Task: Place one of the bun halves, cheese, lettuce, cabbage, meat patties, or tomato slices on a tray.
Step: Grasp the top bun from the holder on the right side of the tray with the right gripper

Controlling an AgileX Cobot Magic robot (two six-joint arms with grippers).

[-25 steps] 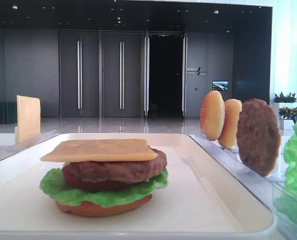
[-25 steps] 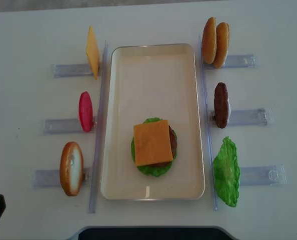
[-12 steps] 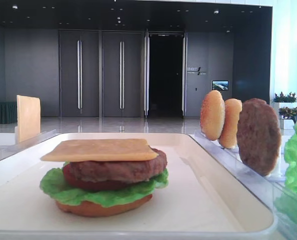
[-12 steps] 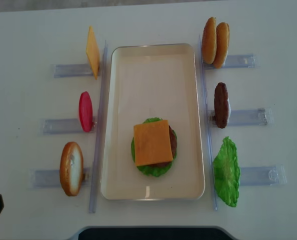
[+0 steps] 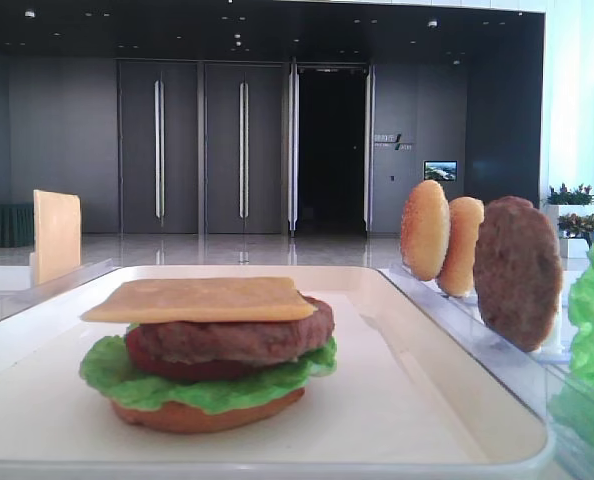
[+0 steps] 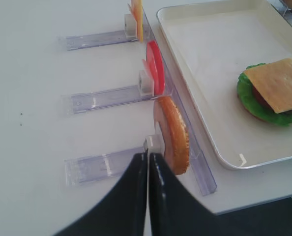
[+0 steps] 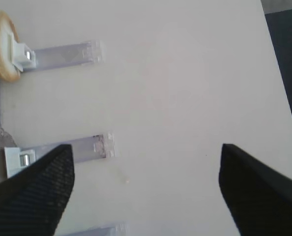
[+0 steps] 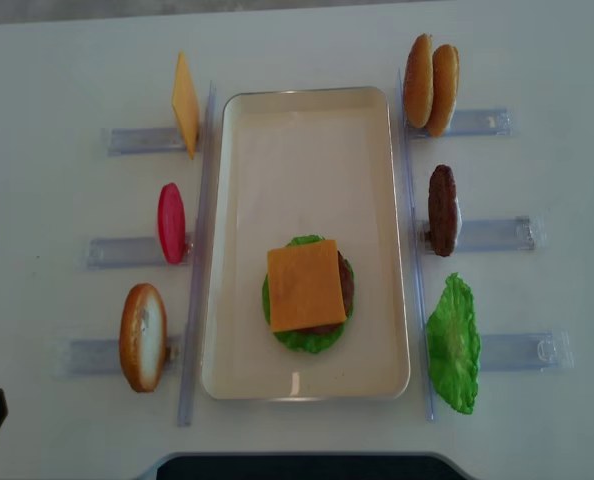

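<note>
**Burger station, tray part-loaded**

White table (image 8: 67, 60), filling the overhead frame; cream tray (image 8: 307, 130) at centre, rim bare at top; on its lower half a stack: orange-brown bun bottom (image 5: 207, 415), lettuce (image 8: 302, 338), tomato slice (image 5: 152, 362), meat patty (image 5: 237, 338), cheese slice (image 8: 305, 286) uppermost; clear holders either side, upright: spare cheese (image 8: 185, 103) upper left, red slice (image 8: 171, 222) mid left, plain bun top (image 8: 143, 337) lower left; two bun halves (image 8: 430, 83) upper right, patty (image 8: 441, 209) mid right, lettuce leaf (image 8: 453, 345) lower right; left gripper (image 6: 148, 162) closed, empty, tips just beside the bun top's holder; right gripper (image 7: 146, 182) spread wide over bare table, holding nothing.
</note>
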